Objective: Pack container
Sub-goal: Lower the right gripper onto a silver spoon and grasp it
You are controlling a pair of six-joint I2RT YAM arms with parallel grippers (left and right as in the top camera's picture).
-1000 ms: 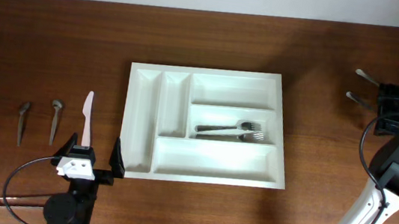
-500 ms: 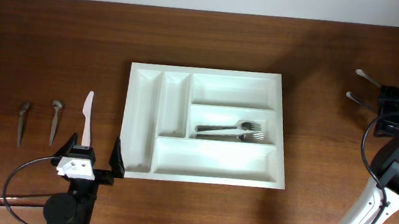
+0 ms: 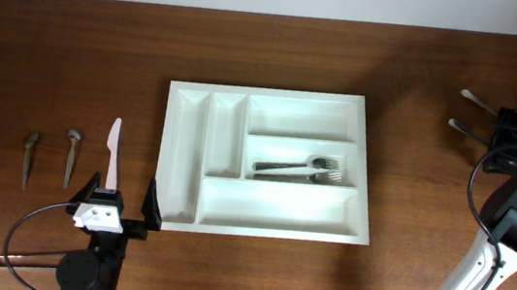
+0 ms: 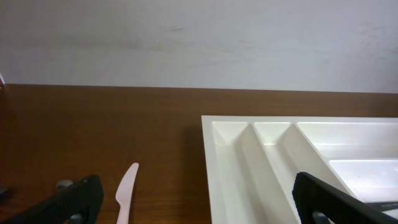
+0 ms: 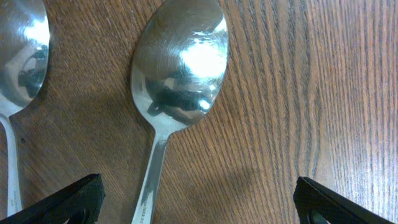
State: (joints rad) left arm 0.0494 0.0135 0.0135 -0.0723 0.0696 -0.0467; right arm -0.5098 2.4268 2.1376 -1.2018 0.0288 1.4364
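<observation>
The white five-compartment container [image 3: 189,157] lies mid-table; it also shows in the left wrist view [image 4: 236,162]. Two metal forks [image 3: 299,170] lie in its middle wide compartment. My left gripper [image 3: 120,203] is open and empty, raised by the container's near left corner, with a white plastic knife [image 3: 113,152] just ahead of it, also seen in the left wrist view [image 4: 126,193]. My right gripper [image 3: 511,130] is open and empty at the far right, right over two metal spoons [image 3: 470,113]. One spoon's bowl [image 5: 180,62] lies between its fingers [image 5: 199,205], the other [image 5: 22,50] at the left.
Two small dark spoons [image 3: 29,158] [image 3: 71,155] lie left of the knife. A thin rod-like item [image 3: 26,259] lies by the left arm's base. A pale wall runs along the table's far edge [image 4: 199,87].
The right gripper has shifted very slightly over the two spoons. The left arm and all utensils have not moved.
</observation>
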